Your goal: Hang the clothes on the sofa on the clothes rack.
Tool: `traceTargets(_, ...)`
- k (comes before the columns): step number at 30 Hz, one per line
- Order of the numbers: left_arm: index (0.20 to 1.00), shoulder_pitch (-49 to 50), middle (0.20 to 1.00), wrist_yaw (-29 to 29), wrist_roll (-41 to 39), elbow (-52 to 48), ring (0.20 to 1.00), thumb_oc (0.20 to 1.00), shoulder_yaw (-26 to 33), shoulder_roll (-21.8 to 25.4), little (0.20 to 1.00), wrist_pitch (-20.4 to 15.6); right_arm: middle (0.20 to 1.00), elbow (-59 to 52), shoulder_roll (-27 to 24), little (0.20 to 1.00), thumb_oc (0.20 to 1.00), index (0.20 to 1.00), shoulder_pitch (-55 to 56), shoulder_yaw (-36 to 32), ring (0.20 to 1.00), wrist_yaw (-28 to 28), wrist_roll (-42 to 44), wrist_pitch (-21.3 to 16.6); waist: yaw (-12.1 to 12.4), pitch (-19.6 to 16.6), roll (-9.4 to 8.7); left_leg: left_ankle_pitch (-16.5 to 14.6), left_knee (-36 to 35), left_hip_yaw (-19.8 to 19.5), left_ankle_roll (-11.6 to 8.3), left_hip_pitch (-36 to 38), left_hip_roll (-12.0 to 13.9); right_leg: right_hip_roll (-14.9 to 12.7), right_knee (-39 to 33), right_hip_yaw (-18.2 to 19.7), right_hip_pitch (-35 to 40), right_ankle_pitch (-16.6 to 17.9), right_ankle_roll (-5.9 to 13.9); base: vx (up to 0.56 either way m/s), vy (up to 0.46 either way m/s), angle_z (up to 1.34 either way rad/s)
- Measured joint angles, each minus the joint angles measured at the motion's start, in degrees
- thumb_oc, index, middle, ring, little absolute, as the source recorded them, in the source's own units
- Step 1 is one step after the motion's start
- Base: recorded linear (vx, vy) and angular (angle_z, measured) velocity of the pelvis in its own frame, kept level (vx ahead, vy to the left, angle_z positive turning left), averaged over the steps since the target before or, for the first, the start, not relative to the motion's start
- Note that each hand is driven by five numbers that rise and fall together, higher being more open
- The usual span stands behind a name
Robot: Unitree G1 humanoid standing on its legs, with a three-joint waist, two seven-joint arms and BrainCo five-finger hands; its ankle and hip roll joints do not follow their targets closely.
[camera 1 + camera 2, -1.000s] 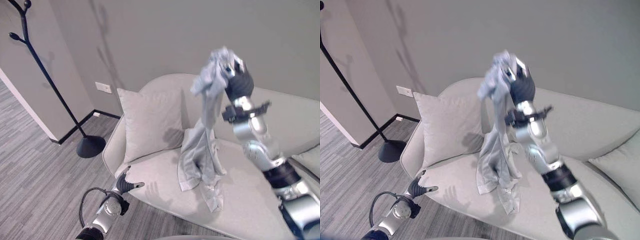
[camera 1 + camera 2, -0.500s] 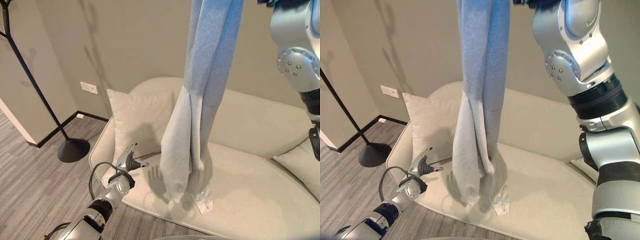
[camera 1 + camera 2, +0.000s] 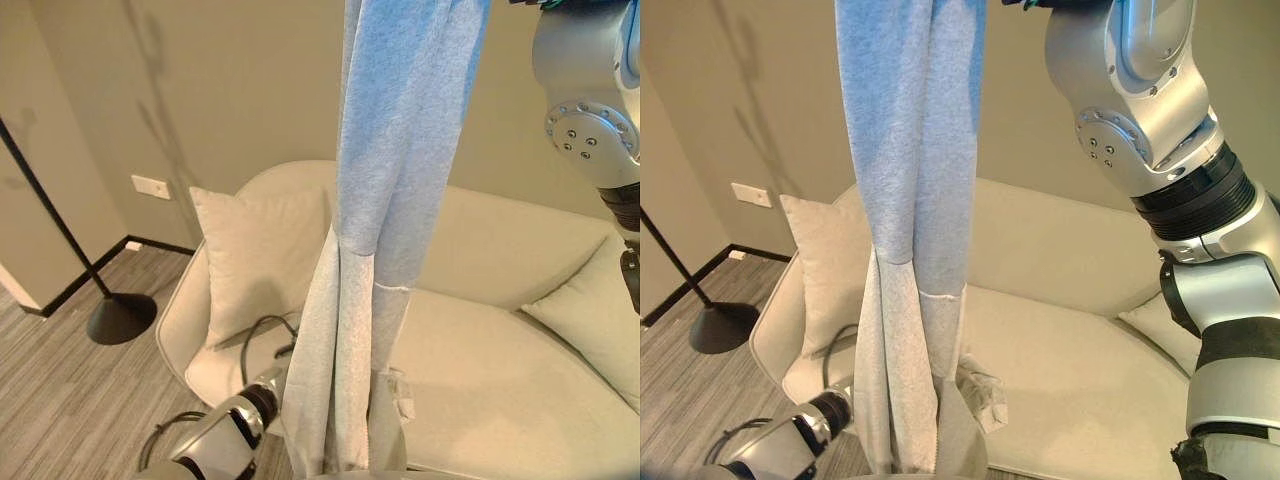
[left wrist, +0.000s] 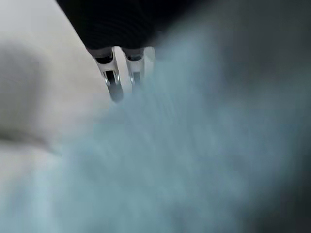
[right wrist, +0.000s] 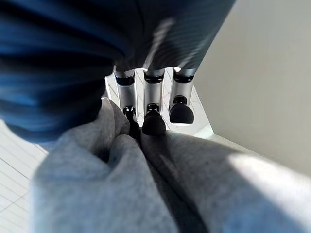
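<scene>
A long light grey garment hangs straight down through the middle of both eye views, from above the top edge to the bottom edge. My right hand is shut on its bunched top, fingers curled into the cloth; the right arm reaches up at the upper right. A fold at the garment's lower end rests on the sofa seat. My left forearm comes in low and passes behind the hanging cloth; the left hand is against pale cloth. The black clothes rack stands on the floor at the far left.
The beige sofa spans the view, with a cushion at its left end and another at its right. A wall outlet sits behind the rack. Grey plank floor lies between sofa and rack.
The view has shifted right. The garment hangs closer and fills more of the middle. My left hand, held open beside the cloth before, has gone behind its lower part.
</scene>
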Motion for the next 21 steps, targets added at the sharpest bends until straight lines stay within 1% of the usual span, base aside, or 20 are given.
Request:
traceTargets(2, 0.200, 0.38, 0.200, -2.34, -6.77, -0.53, 0.200, 0.200, 0.01, -1.22, 0.200, -0.09, 0.200, 0.26, 0.00, 0.200, 0.200, 0.200, 0.00, 0.00, 0.200, -0.41, 0.01, 0.23, 0.00, -0.03, 0.03, 0.05, -0.02, 0.03, -0.02, 0.00, 0.01, 0.04, -0.11, 0.04, 0.00, 0.00, 0.00, 0.00, 0.000, 0.00)
traceTargets(4, 0.200, 1.16, 0.200, -4.07, -11.47, -0.94, 0.200, 0.200, -0.01, -0.91, 0.200, -0.15, 0.200, 0.56, -0.01, 0.200, 0.200, 0.200, 0.00, 0.01, 0.200, -0.92, 0.04, 0.37, 0.03, -0.07, 0.05, 0.09, -0.09, 0.28, -0.07, -0.04, -0.01, 0.10, -0.51, 0.04, 0.00, -0.01, 0.01, -0.03, 0.006, -0.04)
traceTargets(6, 0.200, 2.25, 0.200, -4.52, -13.69, -0.95, 0.200, 0.200, 0.23, 0.76, 0.200, -0.13, 0.200, 1.73, -0.04, 0.200, 0.200, 0.200, 0.00, 0.01, 0.200, -0.97, 0.07, 0.38, 0.13, -0.14, 0.22, 0.16, -0.13, 0.30, -0.08, -0.05, -0.01, 0.14, -0.64, 0.04, 0.03, -0.01, 0.01, 0.00, 0.000, 0.00)
traceTargets(7, 0.200, 3.36, 0.200, -4.58, -14.78, -0.88, 0.200, 0.200, 0.40, 2.45, 0.200, 0.02, 0.200, 3.12, -0.10, 0.200, 0.200, 0.200, 0.00, 0.01, 0.200, -1.14, 0.14, 0.56, 0.15, -0.21, 0.38, 0.18, -0.16, 0.31, -0.10, -0.05, -0.01, 0.13, -0.63, 0.04, 0.03, -0.01, 0.01, 0.00, 0.000, 0.00)
traceTargets(10, 0.200, 5.32, 0.200, -4.70, -16.46, -0.62, 0.200, 0.200, 3.64, 4.40, 0.200, 0.38, 0.200, 3.85, -0.22, 0.200, 0.200, 0.200, 0.00, -0.07, 0.200, -1.54, 0.14, 0.65, 0.39, -0.17, 0.84, 0.22, -0.18, 0.16, -0.08, -0.15, -0.05, 0.08, -0.64, -0.01, 0.05, -0.01, 0.01, 0.00, 0.008, 0.03)
traceTargets(12, 0.200, 6.73, 0.200, -4.81, -16.46, -0.91, 0.200, 0.200, 6.18, 6.05, 0.200, 0.37, 0.200, 3.59, -0.94, 0.200, 0.200, 0.200, 0.04, -0.31, 0.200, -1.55, 0.07, 0.69, 1.28, -0.23, 1.40, 0.28, -0.22, -0.33, 0.02, -0.74, -0.09, -0.01, -0.70, -0.12, 0.24, -0.02, 0.03, 0.01, 0.014, 0.12)
traceTargets(14, 0.200, 7.67, 0.200, -4.45, -16.41, -1.39, 0.200, 0.200, 7.04, 7.71, 0.200, 0.61, 0.200, 3.59, -2.24, 0.200, 0.200, 0.200, 0.03, -0.95, 0.200, -2.28, 0.04, 0.60, 2.13, -0.42, 1.86, 0.48, -0.19, -0.79, 0.08, -0.92, -0.21, -0.08, -0.64, -0.23, 0.17, -0.02, 0.02, 0.01, 0.013, 0.14)
traceTargets(16, 0.200, 9.17, 0.200, -4.29, -16.09, -3.40, 0.200, 0.200, 7.75, 10.52, 0.200, 0.59, 0.200, 3.87, -4.00, 0.200, 0.200, 0.200, 0.04, -1.03, 0.200, -2.74, -0.02, 0.62, 2.63, -0.33, 2.15, 0.57, -0.19, -1.45, 0.05, -0.99, -0.40, -0.08, -0.63, -0.64, 0.48, -0.02, 0.02, 0.01, 0.019, 0.13)
traceTargets(17, 0.200, 9.71, 0.200, -4.06, -15.99, -4.17, 0.200, 0.200, 8.87, 10.83, 0.200, 0.60, 0.200, 4.08, -4.91, 0.200, 0.200, 0.200, 0.04, -1.07, 0.200, -2.81, -0.08, 0.62, 2.76, -0.32, 2.16, 0.57, -0.19, -1.61, 0.05, -0.99, -0.39, -0.08, -0.63, -1.03, 0.61, -0.02, 0.02, 0.01, 0.025, 0.11)
traceTargets(19, 0.200, 11.24, 0.200, -3.55, -15.96, -7.21, 0.200, 0.200, 11.83, 13.25, 0.200, 0.61, 0.200, 5.11, -5.37, 0.200, 0.200, 0.200, 0.04, -2.30, 0.200, -3.03, -0.72, 0.65, 3.03, -0.28, 2.24, 0.52, -0.20, -1.92, 0.09, -0.99, -0.48, -0.17, -0.59, -1.53, 0.99, -0.01, 0.02, 0.01, 0.016, 0.08)
traceTargets(21, 0.200, 11.95, 0.200, -3.17, -15.93, -9.87, 0.200, 0.200, 13.36, 14.78, 0.200, 0.58, 0.200, 5.14, -5.33, 0.200, 0.200, 0.200, 0.04, -3.62, 0.200, -3.93, -1.25, 0.60, 3.20, -0.22, 2.29, 0.48, -0.20, -1.93, 0.15, -0.97, -0.57, -0.35, -0.57, -1.56, 1.01, -0.01, 0.02, 0.01, 0.004, 0.02)
